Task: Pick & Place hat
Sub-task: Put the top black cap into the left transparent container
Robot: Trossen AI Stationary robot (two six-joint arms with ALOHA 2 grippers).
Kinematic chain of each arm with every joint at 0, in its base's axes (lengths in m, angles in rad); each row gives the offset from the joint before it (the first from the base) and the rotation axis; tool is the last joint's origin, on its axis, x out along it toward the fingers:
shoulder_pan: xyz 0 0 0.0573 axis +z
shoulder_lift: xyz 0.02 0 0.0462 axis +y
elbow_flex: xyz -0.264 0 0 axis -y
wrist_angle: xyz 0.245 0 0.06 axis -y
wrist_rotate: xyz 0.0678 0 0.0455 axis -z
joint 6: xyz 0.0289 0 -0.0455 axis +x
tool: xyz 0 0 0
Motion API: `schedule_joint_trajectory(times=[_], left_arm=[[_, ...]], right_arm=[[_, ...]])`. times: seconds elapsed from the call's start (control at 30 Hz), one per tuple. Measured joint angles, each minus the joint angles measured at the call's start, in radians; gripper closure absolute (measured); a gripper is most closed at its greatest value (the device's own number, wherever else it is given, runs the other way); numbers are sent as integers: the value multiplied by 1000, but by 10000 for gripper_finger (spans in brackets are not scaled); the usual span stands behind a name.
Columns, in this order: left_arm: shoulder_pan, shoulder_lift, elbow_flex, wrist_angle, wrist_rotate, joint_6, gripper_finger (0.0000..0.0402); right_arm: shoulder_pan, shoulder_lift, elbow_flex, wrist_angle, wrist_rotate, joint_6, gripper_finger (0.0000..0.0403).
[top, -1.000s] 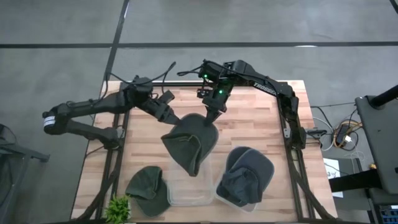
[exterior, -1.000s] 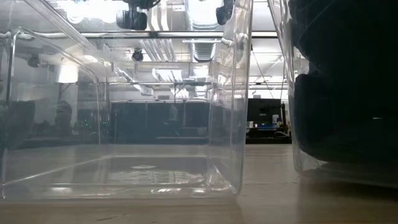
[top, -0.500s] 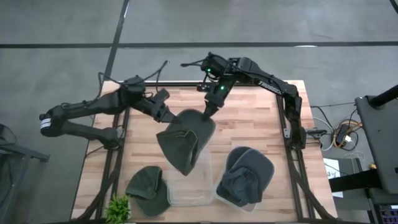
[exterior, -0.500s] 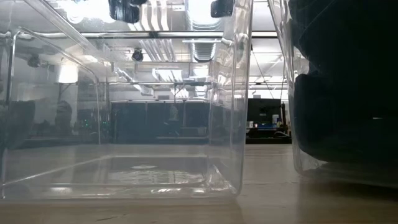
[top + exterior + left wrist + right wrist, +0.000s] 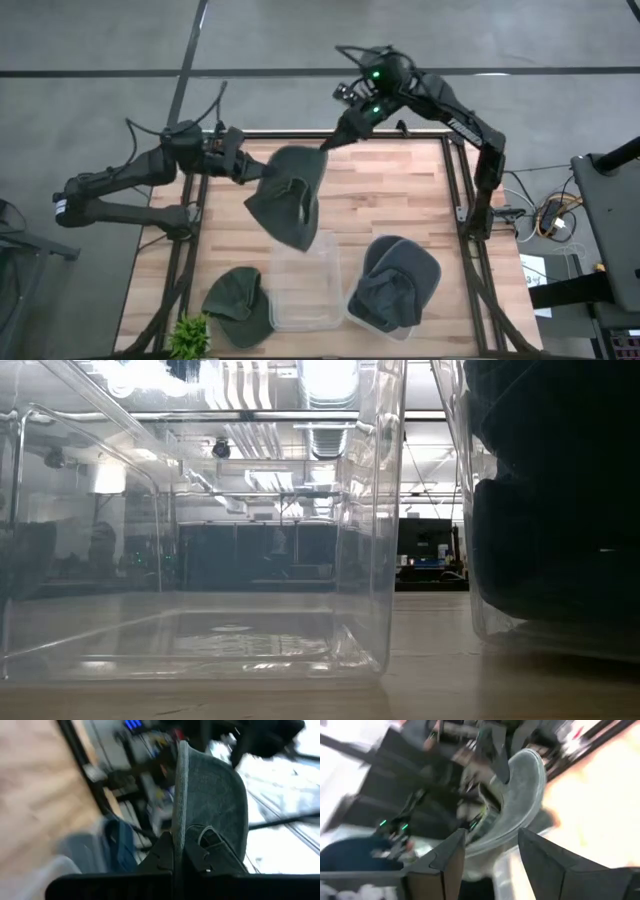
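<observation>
A grey-green hat (image 5: 290, 195) hangs over the far middle of the wooden table (image 5: 400, 200), with my left gripper (image 5: 250, 170) shut on its left side. In the left wrist view the hat (image 5: 210, 795) stands on edge just past the shut fingers. My right gripper (image 5: 333, 143) is open at the hat's far right corner. In its wrist view the hat's rim (image 5: 525, 785) lies beyond the spread fingers (image 5: 451, 857). The low view shows neither the hat nor a gripper. My left gripper pinches the hat's edge (image 5: 178, 840) between its two shut fingers, on the hat's left side (image 5: 262, 176). The fingers come roughly level from the table's left. The hat hangs below and to the right of them, its lower end (image 5: 297, 240) above the clear bin's far rim.
An empty clear bin (image 5: 300, 290) stands at the near middle, close to the low camera (image 5: 200, 560). A second bin with dark hats (image 5: 395, 280) is to its right. A green hat (image 5: 238, 305) and a small plant (image 5: 190, 335) lie at the near left.
My left gripper has shut on the hat and drawn it up, toward the far and left edges. My right gripper has opened, let go of the hat and moved up toward the far edge. The hat now hangs from the left gripper alone.
</observation>
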Motion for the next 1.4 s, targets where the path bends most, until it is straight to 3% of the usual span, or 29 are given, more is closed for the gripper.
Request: schedule_joint_trajectory(times=[0.2, 0.3, 0.6, 0.87, 1.0, 1.17, 1.4], left_arm=[[1, -37, -1, -116, -210, 66, 399], [0, -40, -1, -109, -276, 105, 399], [0, -43, -1, -72, -341, 126, 399], [0, -38, -1, -75, -343, 133, 399], [0, -40, -1, -77, -343, 135, 399], [0, -51, -1, -66, -336, 155, 396], [-1, -54, 0, -68, -316, 140, 388]], right_arm=[[-5, -57, 0, 6, 299, -33, 211], [-4, -77, 0, 13, 382, -32, 208], [36, -63, 0, -5, 472, -17, 209], [37, -14, -2, -7, 453, -4, 211], [44, -1, -2, -8, 449, 0, 252], [46, -1, -3, -21, 446, -23, 371], [48, 0, -3, -42, 423, -27, 392]])
